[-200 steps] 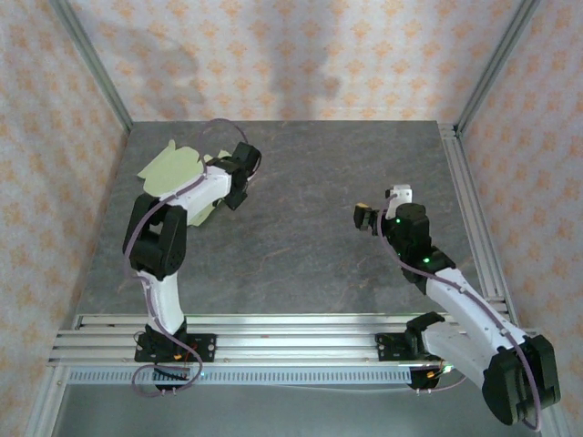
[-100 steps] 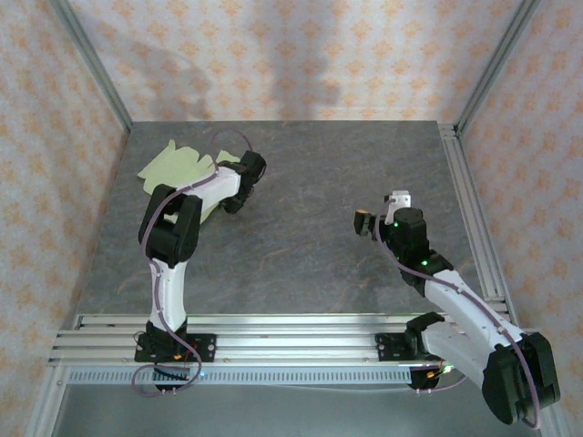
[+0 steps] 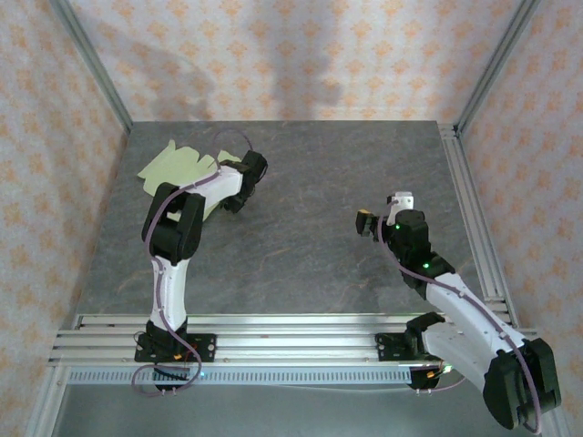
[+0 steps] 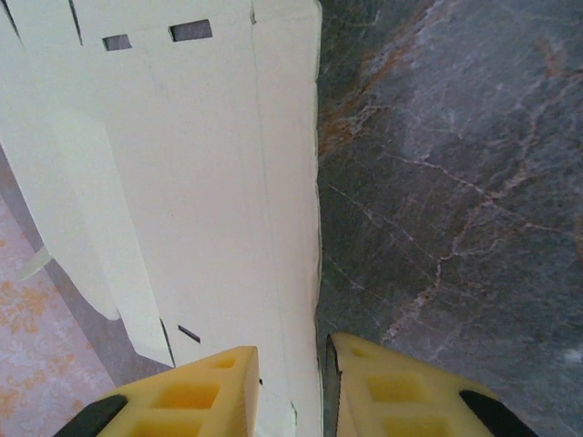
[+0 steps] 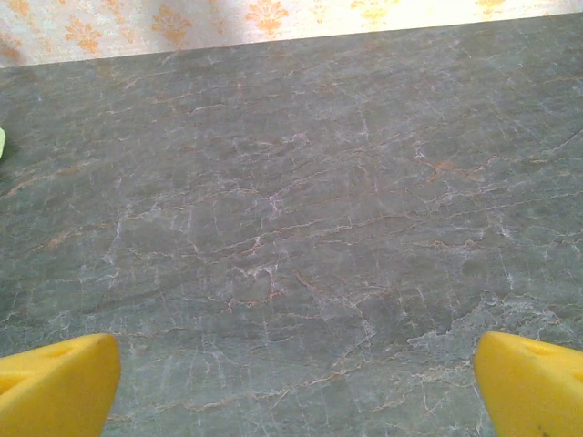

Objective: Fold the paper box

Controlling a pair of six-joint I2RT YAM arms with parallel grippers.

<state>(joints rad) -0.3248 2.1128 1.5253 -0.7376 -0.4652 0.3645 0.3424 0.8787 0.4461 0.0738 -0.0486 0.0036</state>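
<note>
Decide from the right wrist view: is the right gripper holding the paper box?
No, the right gripper stands wide open over the grey table, with nothing between its jaws.

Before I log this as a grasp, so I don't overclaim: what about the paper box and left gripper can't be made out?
Top external: the left arm covers part of the paper box and the fingertips of the left gripper.
Left wrist: the box runs off the top and left edges; whether the fingers pinch its edge is unclear.

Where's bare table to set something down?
Free: table centre between left gripper and right gripper, plus the far-right corner by the rail. Crowded: far-left corner, paper box with the left gripper at its edge.
</note>
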